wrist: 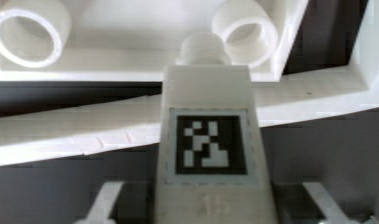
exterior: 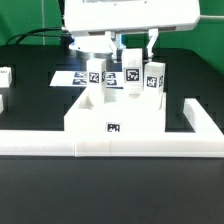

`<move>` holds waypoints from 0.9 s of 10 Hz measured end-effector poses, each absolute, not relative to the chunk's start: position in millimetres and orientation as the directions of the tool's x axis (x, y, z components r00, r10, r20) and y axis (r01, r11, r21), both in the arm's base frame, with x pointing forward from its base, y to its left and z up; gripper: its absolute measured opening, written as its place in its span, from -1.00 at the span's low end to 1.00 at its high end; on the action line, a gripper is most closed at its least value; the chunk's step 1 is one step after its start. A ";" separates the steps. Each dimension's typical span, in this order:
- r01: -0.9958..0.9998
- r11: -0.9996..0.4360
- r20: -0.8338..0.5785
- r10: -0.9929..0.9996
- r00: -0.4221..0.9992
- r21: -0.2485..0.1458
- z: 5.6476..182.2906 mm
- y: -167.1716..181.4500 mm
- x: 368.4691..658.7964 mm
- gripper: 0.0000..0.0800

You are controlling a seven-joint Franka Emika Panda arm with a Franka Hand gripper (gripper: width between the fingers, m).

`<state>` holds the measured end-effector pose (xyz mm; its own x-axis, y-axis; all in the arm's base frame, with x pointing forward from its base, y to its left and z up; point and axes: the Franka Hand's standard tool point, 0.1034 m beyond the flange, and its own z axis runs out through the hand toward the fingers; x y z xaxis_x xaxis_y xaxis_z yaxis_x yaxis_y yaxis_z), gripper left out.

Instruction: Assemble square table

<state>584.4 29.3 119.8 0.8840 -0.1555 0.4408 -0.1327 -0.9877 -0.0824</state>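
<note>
Our pincer (wrist: 211,203) grips a leg (wrist: 209,125) at the panel's (wrist: 129,42) corner hole (wrist: 257,25) (tip still above and beside it); if it tilts, we'd risk cross-threading.

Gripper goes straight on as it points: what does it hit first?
The leg in the gripper leads: its tip would likely meet the square panel at or beside the nearest hole; depth unclear.

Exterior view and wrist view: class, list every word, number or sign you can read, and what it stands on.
No readable words, brands or numbers.
Short white plastic leg: black-and-white marker tag, pattern only, no letters.
Large flat white square plastic panel: small marker tag, pattern only.
Thin flat white marker board: tags, too small to read.
</note>
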 end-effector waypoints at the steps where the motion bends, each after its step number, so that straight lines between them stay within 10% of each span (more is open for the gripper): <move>1: -0.133 -0.988 0.441 -0.156 0.884 -0.082 119.7 29.0 584.4 -0.26; 9: -0.138 -0.987 0.446 -0.161 0.880 -0.084 110.7 58.2 585.7 -0.26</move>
